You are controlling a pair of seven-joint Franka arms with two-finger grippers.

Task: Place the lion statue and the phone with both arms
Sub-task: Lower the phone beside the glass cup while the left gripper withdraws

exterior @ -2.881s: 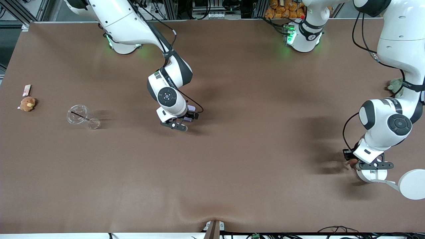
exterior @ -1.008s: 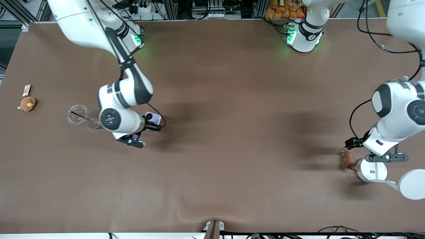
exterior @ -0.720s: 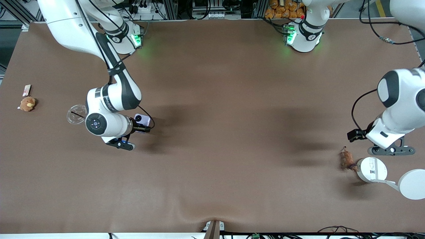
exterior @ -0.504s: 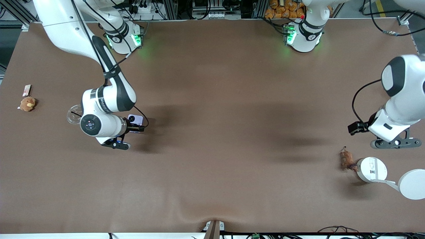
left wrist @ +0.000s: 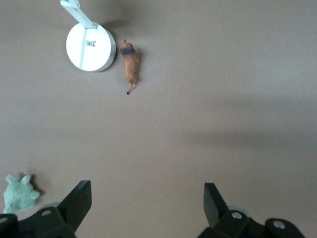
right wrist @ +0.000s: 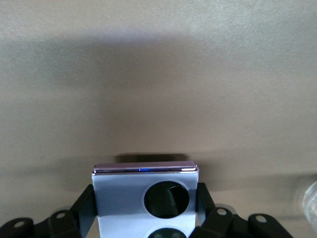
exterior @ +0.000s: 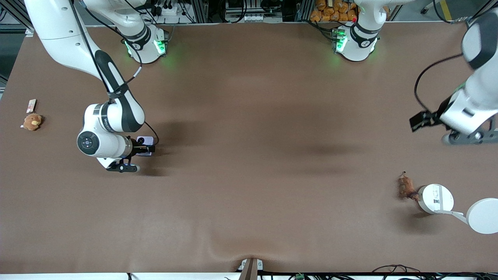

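The lion statue (exterior: 405,186), small and reddish-brown, rests on the table, touching a white round stand (exterior: 435,198). It also shows in the left wrist view (left wrist: 131,67). My left gripper (exterior: 469,139) is open and empty, up in the air over the left arm's end of the table, well clear of the lion; its own view shows it too (left wrist: 147,198). My right gripper (exterior: 136,149) is shut on the lavender phone (exterior: 144,140) and holds it low over the table toward the right arm's end. In the right wrist view, the phone (right wrist: 119,198) sits between the fingers (right wrist: 204,198).
A tan plush (exterior: 32,121) and a small packet (exterior: 31,105) lie at the right arm's end. A second white disc (exterior: 482,216) joins the stand. A green plush (left wrist: 19,193) lies near the left gripper. A clear glass edge (right wrist: 309,196) shows beside the phone.
My right arm carried the phone from the middle toward the right arm's end. My left gripper let go of the lion beside the white stand, opened, rose and drew back toward the bases.
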